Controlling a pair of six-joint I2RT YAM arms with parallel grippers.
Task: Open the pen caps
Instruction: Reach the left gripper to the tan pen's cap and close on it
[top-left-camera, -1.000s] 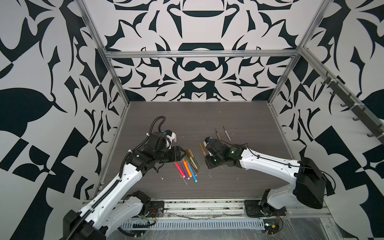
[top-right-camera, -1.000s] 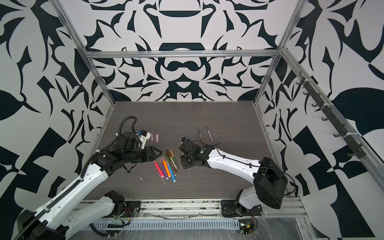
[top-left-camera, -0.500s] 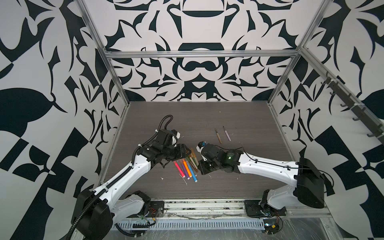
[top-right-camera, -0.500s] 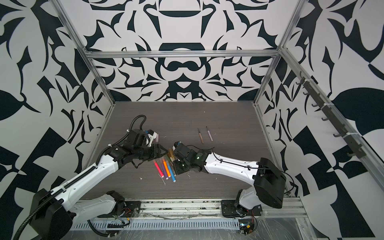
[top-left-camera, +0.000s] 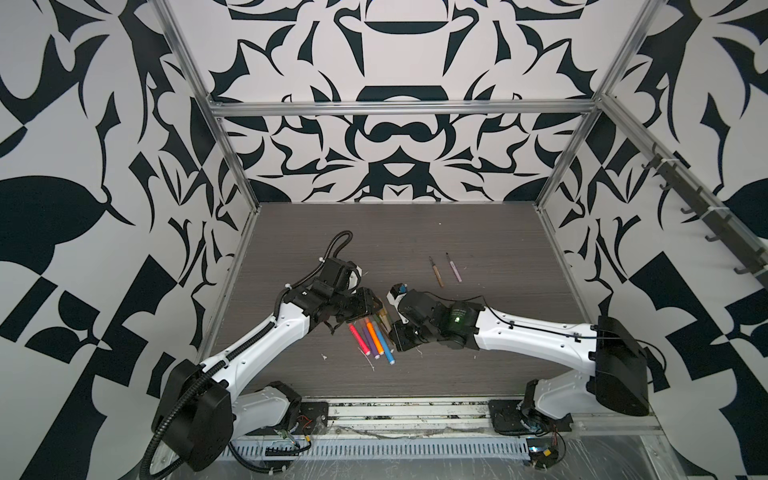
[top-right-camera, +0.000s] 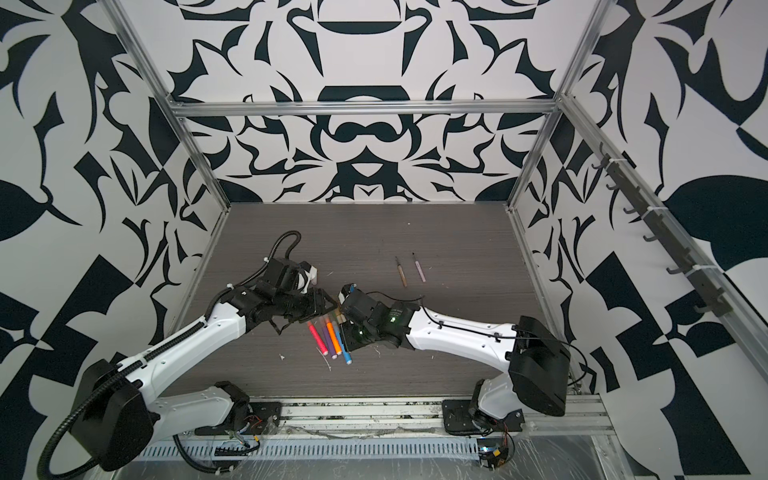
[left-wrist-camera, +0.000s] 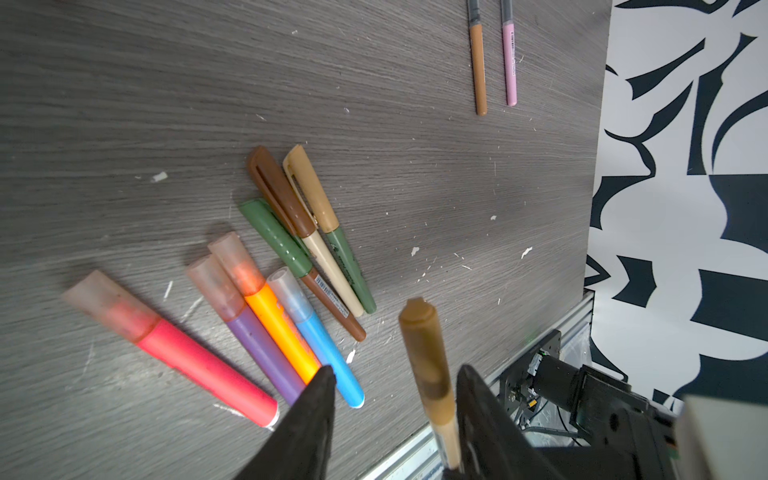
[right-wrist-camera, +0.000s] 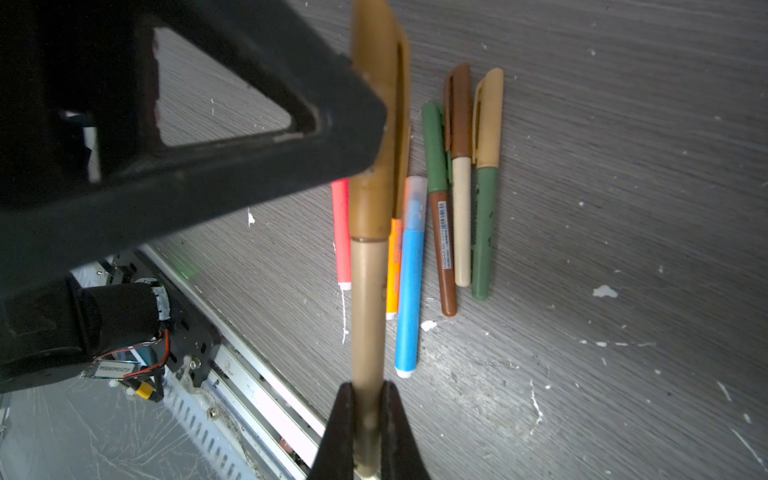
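Pen caps (left-wrist-camera: 235, 259) of pale translucent plastic sat on all four thick markers nearest the front of the worktop (top-left-camera: 415, 232). The pink marker (left-wrist-camera: 203, 365) lay on the left, then the purple marker (left-wrist-camera: 266, 349), the orange marker (left-wrist-camera: 282, 328) and the blue marker (left-wrist-camera: 328, 357), all with capped ends pointing far. The last three touched, and the pink one lay a little apart.

Just beyond them the two claws met over the middle of the worktop. The right claw (right-wrist-camera: 368, 386) was clamped on the body of a tan pen (right-wrist-camera: 368, 299), which crossed in front of the orange marker in the right wrist view. Its ochre cap (left-wrist-camera: 422, 353) was on and lay between the fingers of the left claw (left-wrist-camera: 395, 370), whose jaws stood apart. One finger (left-wrist-camera: 478, 403) was close against the cap, the other finger (left-wrist-camera: 318, 403) well clear of it.

Just right of the blue marker lay three thin capped pens (right-wrist-camera: 461, 208), touching one another. They had an olive cap (left-wrist-camera: 274, 237) on a brown body, a brown cap (left-wrist-camera: 282, 195) on a cream body, and a tan cap (left-wrist-camera: 311, 187) on an olive body.

Farther back and to the right, well apart from the rest, a brown pen (top-left-camera: 436, 272) and a pale pink pen (top-left-camera: 454, 269) lay parallel. They were near each other but not touching, uncapped, with dark tips pointing far.
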